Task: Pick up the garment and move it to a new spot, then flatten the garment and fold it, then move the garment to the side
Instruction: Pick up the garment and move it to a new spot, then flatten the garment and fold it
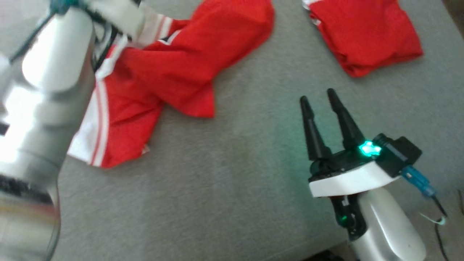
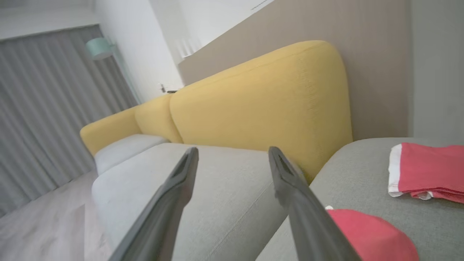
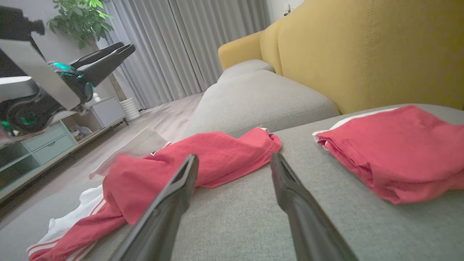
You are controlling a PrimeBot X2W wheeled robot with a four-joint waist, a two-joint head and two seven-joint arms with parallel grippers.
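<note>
Two red pieces lie on the grey cushion (image 1: 235, 181): the crumpled garment (image 1: 174, 61) at left, partly hidden behind the blurred left forearm (image 1: 47, 90), and a folded garment (image 1: 366, 32), cut off at top. Left gripper (image 2: 232, 152) and right gripper (image 1: 318, 96) gape wide, empty.

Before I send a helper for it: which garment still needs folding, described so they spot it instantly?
On the grey sofa seat before the yellow backrest lie two red garments. Yours is the crumpled garment on the robot's left, sprawled loose with white stripes; the folded garment to its right is a compact stack.
</note>
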